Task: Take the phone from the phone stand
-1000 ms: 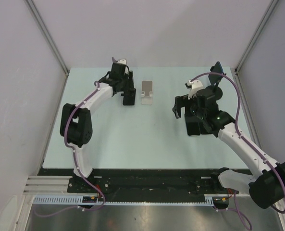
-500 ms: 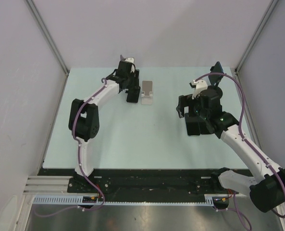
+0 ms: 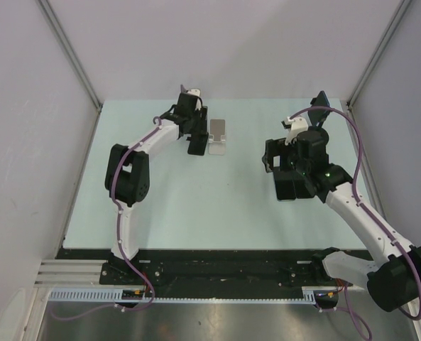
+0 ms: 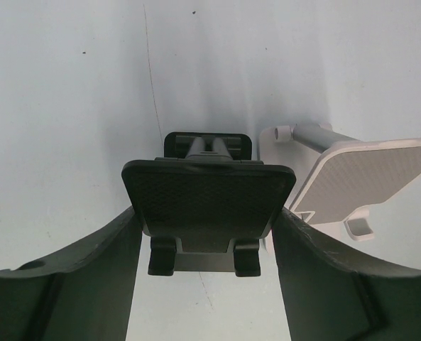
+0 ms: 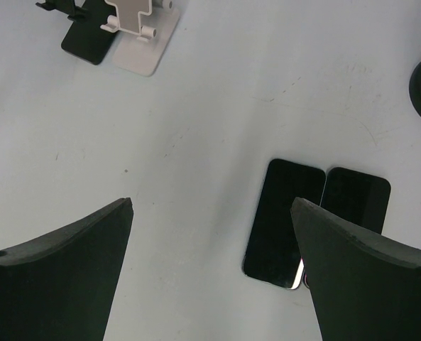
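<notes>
The black stand [image 4: 209, 192] and the white stand [image 4: 359, 177] sit side by side at the far part of the table [image 3: 196, 213]. Neither one has a phone on it. The left pincer [image 4: 206, 238] hangs over the black stand with its fingers wide apart, one on each side of the stand, and it holds the stand. The first phone [image 5: 281, 222] and the second phone [image 5: 356, 199] lie flat on the table. They touch along their long sides and are well apart from the stands. The right pincer [image 5: 211, 206] is above them, wide open and empty. The phones are not under its middle. They lie off toward one finger, and that finger hides a corner of the first phone. Their long way points away from the pincer, so the fingers would close across the short way. The right arm is much nearer the phones. I think the taking-off part is done.
</notes>
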